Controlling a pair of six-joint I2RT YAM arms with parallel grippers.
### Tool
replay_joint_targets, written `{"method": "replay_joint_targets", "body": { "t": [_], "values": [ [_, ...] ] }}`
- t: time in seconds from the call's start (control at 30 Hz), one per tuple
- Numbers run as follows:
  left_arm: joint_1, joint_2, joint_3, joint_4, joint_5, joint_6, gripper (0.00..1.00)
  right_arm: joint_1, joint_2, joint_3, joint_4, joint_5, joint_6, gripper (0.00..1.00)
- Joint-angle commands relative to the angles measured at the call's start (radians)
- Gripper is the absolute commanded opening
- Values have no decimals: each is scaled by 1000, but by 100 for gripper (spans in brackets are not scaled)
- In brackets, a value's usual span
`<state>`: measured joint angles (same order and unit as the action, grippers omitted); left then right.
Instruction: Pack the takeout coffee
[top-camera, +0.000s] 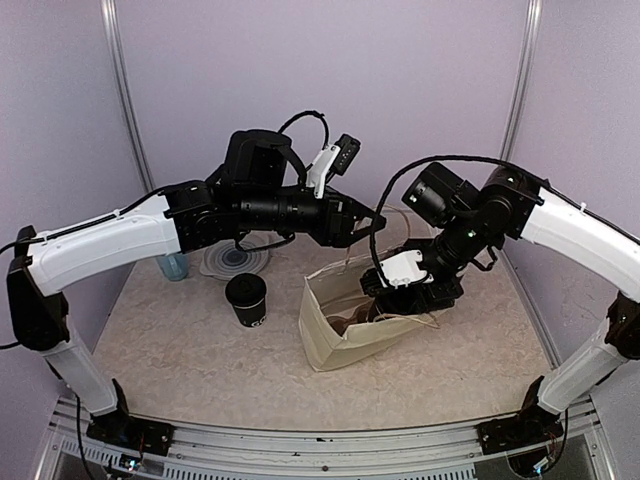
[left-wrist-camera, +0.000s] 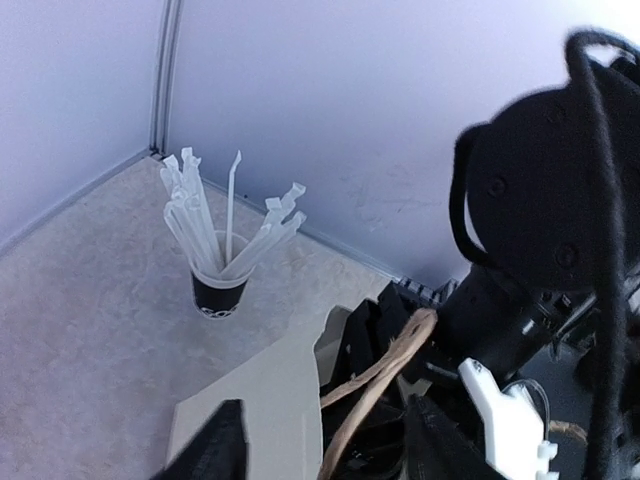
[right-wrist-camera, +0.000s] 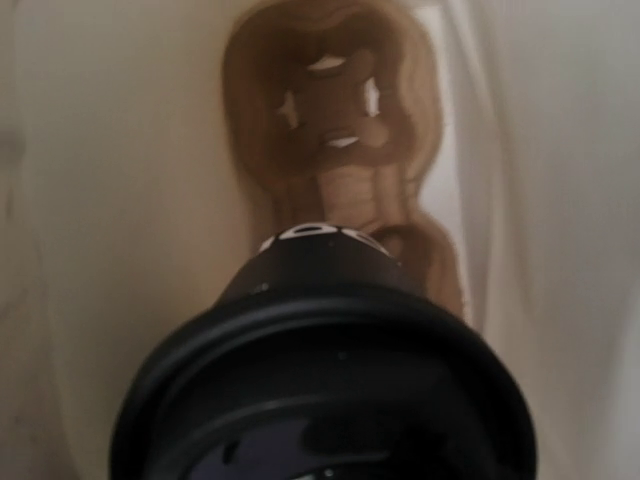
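One takeout coffee cup (top-camera: 246, 298), black with its lid on, stands on the table left of the cream paper bag (top-camera: 335, 335). Another lidded black cup (right-wrist-camera: 320, 380) fills the right wrist view, inside the bag above a brown pulp carrier (right-wrist-camera: 325, 110). My right gripper (top-camera: 388, 298) reaches down into the bag and holds this cup; the lid hides its fingers. My left gripper (left-wrist-camera: 330, 445) hovers at the bag's back rim, open, with the rope handle (left-wrist-camera: 385, 370) running loose between its fingers (left-wrist-camera: 225, 445).
A black cup full of white straws (left-wrist-camera: 220, 290) stands near the back wall. A small blue cup (top-camera: 175, 265) and a round translucent disc (top-camera: 232, 260) sit at the back left under the left arm. Walls enclose the table on three sides.
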<state>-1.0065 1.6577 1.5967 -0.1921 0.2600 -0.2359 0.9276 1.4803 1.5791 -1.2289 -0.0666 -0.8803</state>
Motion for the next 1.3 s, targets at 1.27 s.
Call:
{"method": "replay_joint_targets", "body": {
  "t": [1.27],
  "values": [
    [140, 409, 60, -262, 14, -249, 67, 18, -247, -531, 487, 145, 23, 56]
  ]
}}
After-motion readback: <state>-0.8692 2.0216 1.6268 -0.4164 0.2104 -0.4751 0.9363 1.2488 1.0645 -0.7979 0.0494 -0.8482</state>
